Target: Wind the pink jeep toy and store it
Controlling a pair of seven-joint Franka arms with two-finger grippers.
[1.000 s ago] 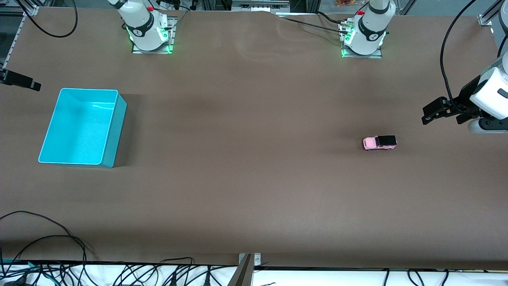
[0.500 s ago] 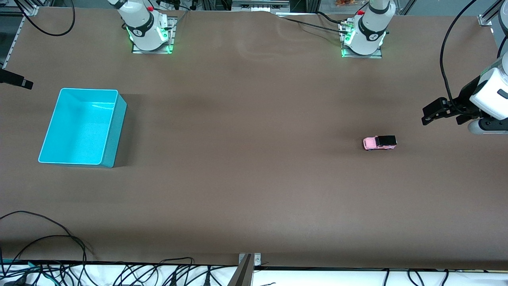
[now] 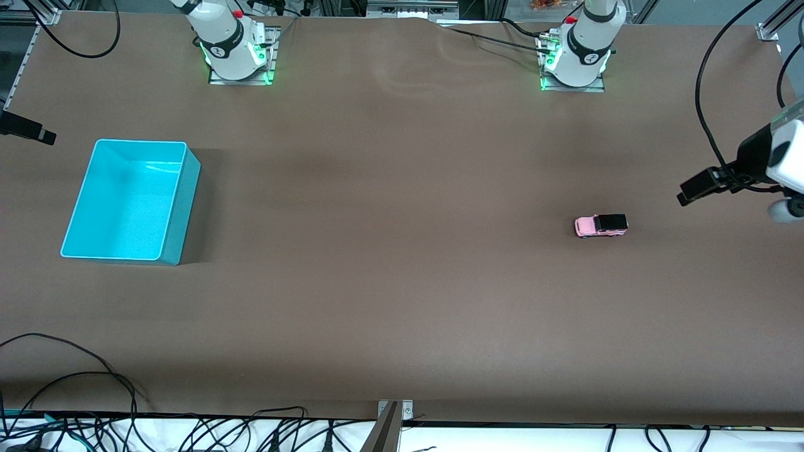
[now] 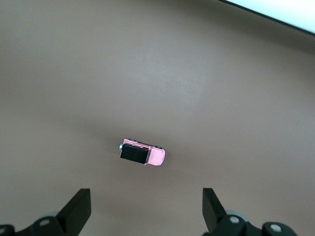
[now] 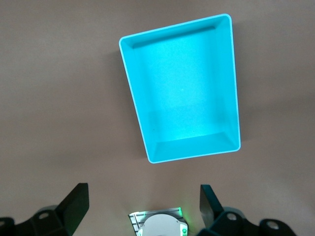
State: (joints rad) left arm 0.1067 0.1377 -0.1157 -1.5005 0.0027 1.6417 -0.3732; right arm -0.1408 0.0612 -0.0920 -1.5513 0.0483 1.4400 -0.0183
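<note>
The brown desk (image 3: pixel 402 282) carries the pink jeep toy (image 3: pixel 601 225) toward the left arm's end. The left claw (image 4: pixel 146 211) hangs spread above it, the right claw (image 5: pixel 142 206) spread above the seemingly empty turquoise bin (image 3: pixel 182 207).

The left end effector (image 4: pixel 145 211) hangs over the brown table (image 4: pixel 206 88), its two dark fingers (image 4: pixel 78 209) spread wide with nothing between them. The jeep (image 4: pixel 142 153) stands on its wheels on the table, apart from the fingers, its black roof and rear at one end and pink hood at the other. A pale strip (image 4: pixel 280 12) shows along the table's edge.
</note>
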